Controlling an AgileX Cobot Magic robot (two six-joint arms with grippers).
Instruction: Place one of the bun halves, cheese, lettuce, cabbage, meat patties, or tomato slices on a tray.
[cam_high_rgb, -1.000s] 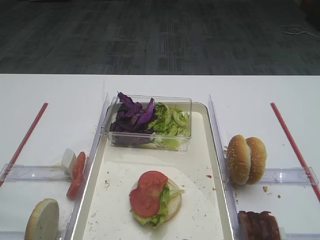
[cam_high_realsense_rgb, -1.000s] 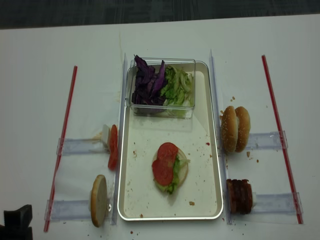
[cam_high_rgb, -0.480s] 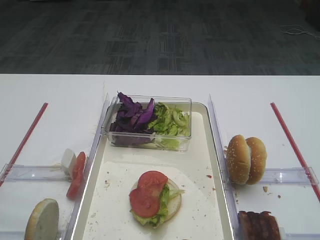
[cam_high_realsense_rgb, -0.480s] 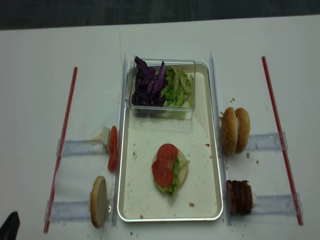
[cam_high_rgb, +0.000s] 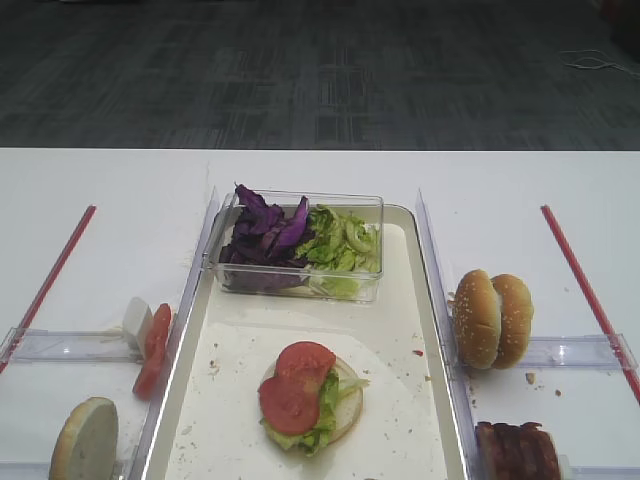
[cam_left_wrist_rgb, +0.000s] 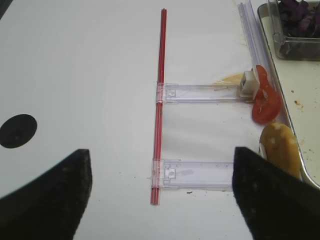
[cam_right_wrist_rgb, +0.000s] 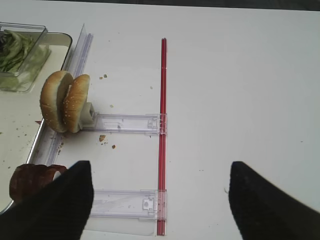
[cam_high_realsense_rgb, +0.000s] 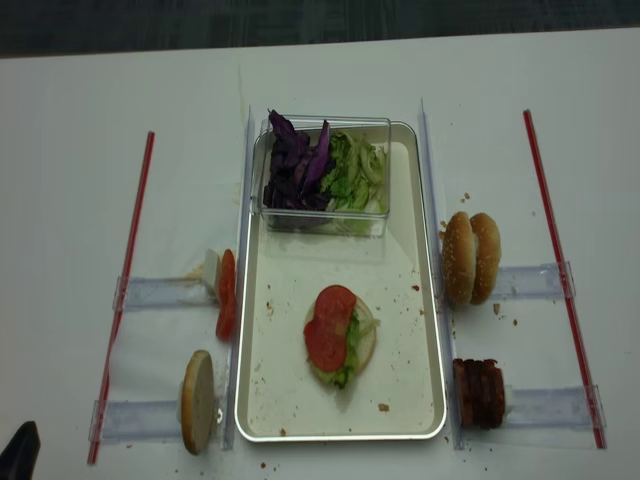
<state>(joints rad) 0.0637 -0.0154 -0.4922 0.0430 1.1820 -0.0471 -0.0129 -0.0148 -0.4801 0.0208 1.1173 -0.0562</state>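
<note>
Left gripper has pulled back off the table edge since a second ago, jaws wide and empty; right gripper likewise wide. Stacked bun stays on tray

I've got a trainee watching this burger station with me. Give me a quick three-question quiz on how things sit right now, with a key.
1. True or false: the clear box of cabbage and lettuce sits at the tray's far end.
2. What tops the stack on the tray? A) tomato slices B) a meat patty C) a bun dome
3. Fill in: the upright sesame bun halves stand on the tray's ____ side, seen from overhead.

Key
1. True.
2. A: two tomato slices over lettuce on a pale bun half.
3. Right; the meat patties stand nearer on that same side.
</note>
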